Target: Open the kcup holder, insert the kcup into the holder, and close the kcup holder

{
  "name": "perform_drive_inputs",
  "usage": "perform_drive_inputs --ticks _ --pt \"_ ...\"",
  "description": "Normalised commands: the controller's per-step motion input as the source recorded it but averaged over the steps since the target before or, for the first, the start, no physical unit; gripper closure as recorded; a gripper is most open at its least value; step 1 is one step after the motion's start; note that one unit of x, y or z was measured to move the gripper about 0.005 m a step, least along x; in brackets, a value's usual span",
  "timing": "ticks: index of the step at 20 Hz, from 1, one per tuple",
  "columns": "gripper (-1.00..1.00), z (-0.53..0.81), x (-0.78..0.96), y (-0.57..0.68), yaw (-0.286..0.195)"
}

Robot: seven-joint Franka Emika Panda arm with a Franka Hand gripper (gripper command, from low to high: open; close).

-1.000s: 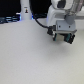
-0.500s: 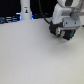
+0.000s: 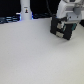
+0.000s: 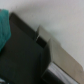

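— Seen at the exterior view's left? 
— Tall white robot stand upright at the far edge of the pale tabletop [image 3: 30, 55].
— Further right? 
— Black kcup holder [image 3: 61, 27], boxy, under the white arm. Contents too blurred to tell.
— Hand [image 3: 64, 24]? 
— Low against the holder; open or closed, cannot tell.
— Wrist view? 
— Dark holder surface [image 4: 25, 55], something green [image 4: 4, 27] at the edge.

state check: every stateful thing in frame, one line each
gripper: at the kcup holder; open or shut unclear.
kcup holder: black box under the arm, mostly hidden; open or closed unclear.
white robot stand: upright at the back, apart from the arm.
kcup: not identifiable.
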Motion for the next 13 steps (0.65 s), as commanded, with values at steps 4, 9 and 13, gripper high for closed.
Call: perform_drive_inputs --ticks 4,9,13 --pt "-1.0 0.0 -1.0 0.49 -0.003" --pt "-1.0 0.6 -0.35 0.23 0.003" --pt "-1.0 0.26 0.08 -0.01 -0.009"
